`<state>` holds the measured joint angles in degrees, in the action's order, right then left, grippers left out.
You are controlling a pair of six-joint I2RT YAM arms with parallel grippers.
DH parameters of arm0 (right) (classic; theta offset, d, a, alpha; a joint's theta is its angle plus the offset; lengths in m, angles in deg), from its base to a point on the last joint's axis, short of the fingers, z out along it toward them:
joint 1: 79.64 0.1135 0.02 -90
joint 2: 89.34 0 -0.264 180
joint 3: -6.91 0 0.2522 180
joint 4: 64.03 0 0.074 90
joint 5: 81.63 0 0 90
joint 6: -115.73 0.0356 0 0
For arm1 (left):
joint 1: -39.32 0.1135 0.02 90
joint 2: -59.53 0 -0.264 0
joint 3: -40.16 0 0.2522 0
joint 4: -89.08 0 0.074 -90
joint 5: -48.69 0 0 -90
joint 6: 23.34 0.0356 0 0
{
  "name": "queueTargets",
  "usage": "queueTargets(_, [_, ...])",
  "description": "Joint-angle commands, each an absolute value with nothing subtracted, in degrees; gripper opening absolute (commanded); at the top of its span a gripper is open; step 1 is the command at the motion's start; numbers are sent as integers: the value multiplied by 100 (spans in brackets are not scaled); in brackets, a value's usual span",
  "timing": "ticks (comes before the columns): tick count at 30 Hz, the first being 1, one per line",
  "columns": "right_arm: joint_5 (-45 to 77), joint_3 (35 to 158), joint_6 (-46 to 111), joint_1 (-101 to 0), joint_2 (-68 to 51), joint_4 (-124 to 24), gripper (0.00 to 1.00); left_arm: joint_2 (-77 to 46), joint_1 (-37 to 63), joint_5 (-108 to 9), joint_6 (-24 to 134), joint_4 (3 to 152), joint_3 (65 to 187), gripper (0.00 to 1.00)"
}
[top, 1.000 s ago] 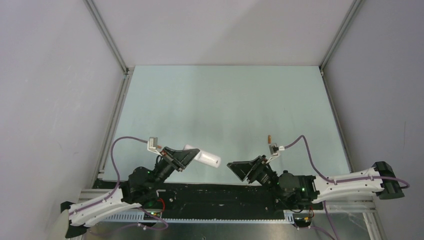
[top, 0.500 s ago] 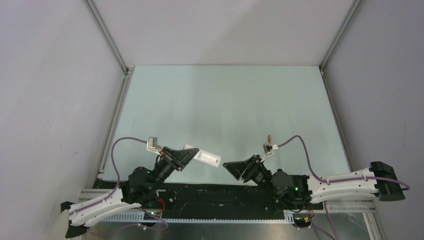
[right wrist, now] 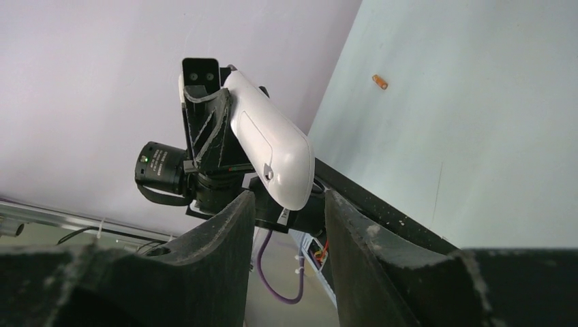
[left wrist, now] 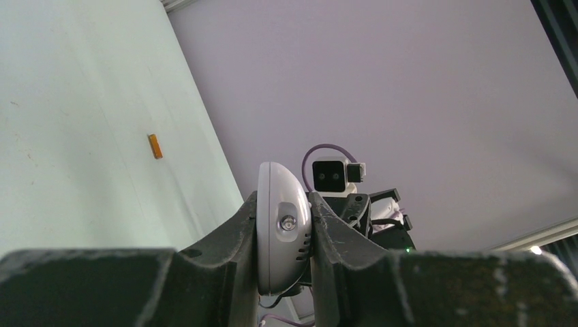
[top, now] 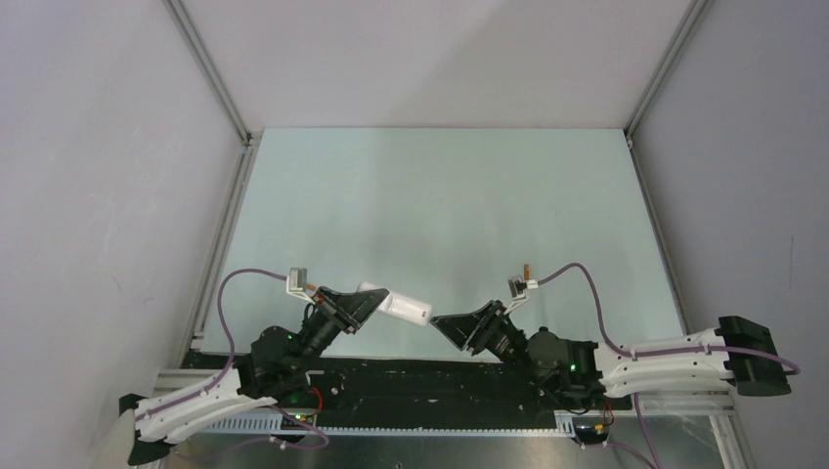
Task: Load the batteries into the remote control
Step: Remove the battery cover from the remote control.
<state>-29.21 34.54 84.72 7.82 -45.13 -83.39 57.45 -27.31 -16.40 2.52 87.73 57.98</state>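
**Holding the remote out to the other pincer**

The left pincer (left wrist: 284, 204) is pinching the remote (right wrist: 269, 146), with a finger pressed on each of two sides. The remote sticks out past those fingers, up off the table (right wrist: 477, 136), and points at the right pincer (right wrist: 290, 197). The right pincer's fingers are spread apart. Seen from the right wrist, the remote's round tip sits in the gap between them, with a little space on each side. It may really be a bit beyond the fingers, as depth is hard to read in that view. A lid-shaped outline shows on the remote's white face, and what is under it is hidden. One battery (right wrist: 379, 82) lies flat on the table, well apart from both pincers and the remote. Count: one remote, one battery in view, two pincers.
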Motion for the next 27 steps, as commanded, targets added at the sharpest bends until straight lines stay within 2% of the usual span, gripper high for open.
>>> queueTargets(1, [-2938,3435,8642,701,-4492,-8593,45,5762,-2699,-1603,187,9084,5774,0])
queueTargets(6, [-2902,3406,8724,636,-4409,-8593,44,5723,-2703,-1644,190,9112,5779,0])
queueTargets(27, [-2775,3351,8828,536,-4319,-8738,48,5499,-2704,-1782,173,9309,5799,0])
